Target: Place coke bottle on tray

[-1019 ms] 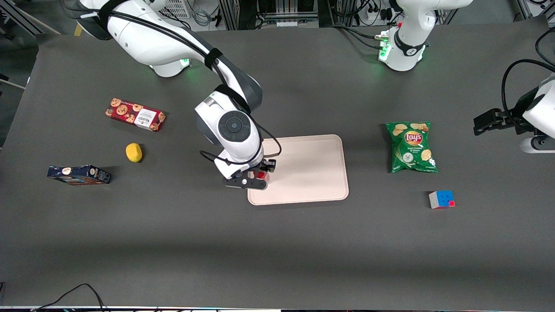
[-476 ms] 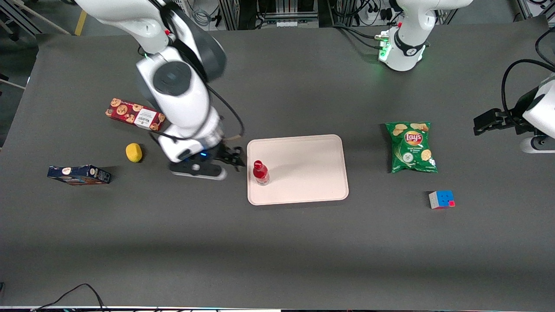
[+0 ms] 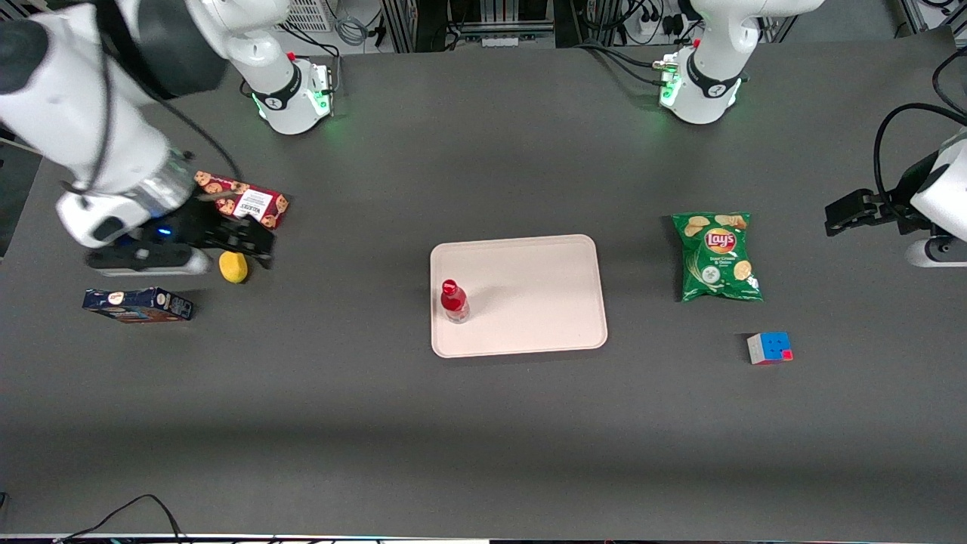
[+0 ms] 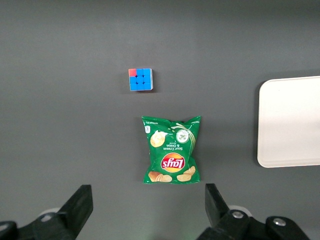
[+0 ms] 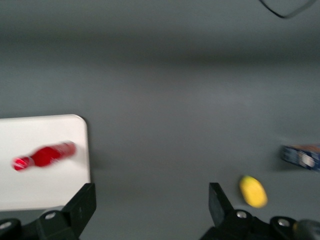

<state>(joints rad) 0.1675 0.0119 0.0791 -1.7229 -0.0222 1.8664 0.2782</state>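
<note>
1. Since the coke bottle (image 3: 454, 301) stands upright on the tray (image 3: 529, 298), close to the tray edge that faces the working arm's end of the worktop (image 3: 483, 438), we judge the placement done; nothing is touching the bottle.
2. We see the pincer (image 3: 249, 243) well apart from the tray, hanging above the lemon (image 3: 233, 267) and just beside the red cookie box (image 3: 240, 199), toward the working arm's end. In the right wrist view its two fingers (image 5: 80, 210) stand wide apart with nothing between them, so we read it as spread and empty.
3. As for handling, we judge the bottle light and fairly stiff: a small plastic one with a red cap, a red label and a clear base. Being tall for its narrow foot, it would tip easily under a sideways nudge, and its smooth round wall could slip or twist in a loose grip.
4. If we had to take it again, we would close on the middle of the body, around the label, with the fingers on either side and the squeeze moderate. The cap is narrower and gives less hold; the clear base sits too near the tray floor for the fingers.
5. Elsewhere we see a dark blue box (image 3: 137, 304) nearer the front camera than the lemon, and a Lay's chip bag (image 3: 716, 257) and a puzzle cube (image 3: 769, 347) toward the parked arm's end.
</note>
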